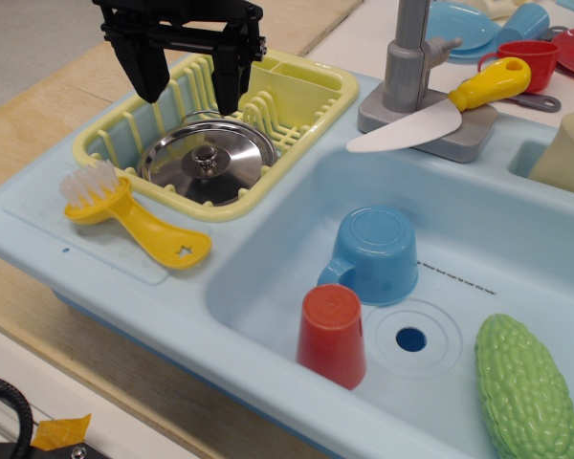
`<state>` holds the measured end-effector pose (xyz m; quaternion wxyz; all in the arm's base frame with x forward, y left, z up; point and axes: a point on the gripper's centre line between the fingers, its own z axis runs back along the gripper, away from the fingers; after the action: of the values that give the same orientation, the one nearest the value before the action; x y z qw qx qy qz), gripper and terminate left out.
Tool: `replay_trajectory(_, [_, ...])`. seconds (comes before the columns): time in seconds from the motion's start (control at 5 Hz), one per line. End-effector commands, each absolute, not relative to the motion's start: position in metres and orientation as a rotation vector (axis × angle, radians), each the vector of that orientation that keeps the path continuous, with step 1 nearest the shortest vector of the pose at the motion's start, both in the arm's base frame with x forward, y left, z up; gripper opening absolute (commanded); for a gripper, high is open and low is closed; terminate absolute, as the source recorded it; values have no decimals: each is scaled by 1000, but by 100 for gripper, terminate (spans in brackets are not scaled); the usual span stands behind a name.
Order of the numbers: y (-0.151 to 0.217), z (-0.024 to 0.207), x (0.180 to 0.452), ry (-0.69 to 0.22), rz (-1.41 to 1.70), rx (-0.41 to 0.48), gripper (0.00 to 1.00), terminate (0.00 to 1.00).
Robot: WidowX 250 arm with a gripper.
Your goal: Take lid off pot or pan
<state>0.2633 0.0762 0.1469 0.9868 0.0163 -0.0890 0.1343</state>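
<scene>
The lid (209,159) is a round shiny steel disc with a small knob at its centre. It lies in the yellow dish rack (306,115) at the back left of the toy sink. The pot sits under it; only a sliver of its rim shows. My black gripper (191,81) hangs open just above the lid's far edge, one finger (145,72) to the left and one to the right. It holds nothing.
A yellow dish brush (134,218) lies in front of the rack. The blue basin (517,249) holds an upturned blue cup (375,254), an upturned red cup (333,335) and a green gourd (526,387). A grey faucet (408,57) and a yellow-handled knife (440,115) stand behind.
</scene>
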Motion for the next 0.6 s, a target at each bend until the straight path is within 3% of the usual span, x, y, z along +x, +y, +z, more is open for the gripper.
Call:
replay_trajectory(0.0, [76, 147, 263, -179, 270, 33, 100, 0])
replay_trajectory(0.4, [79, 125, 263, -137, 279, 13, 100, 0])
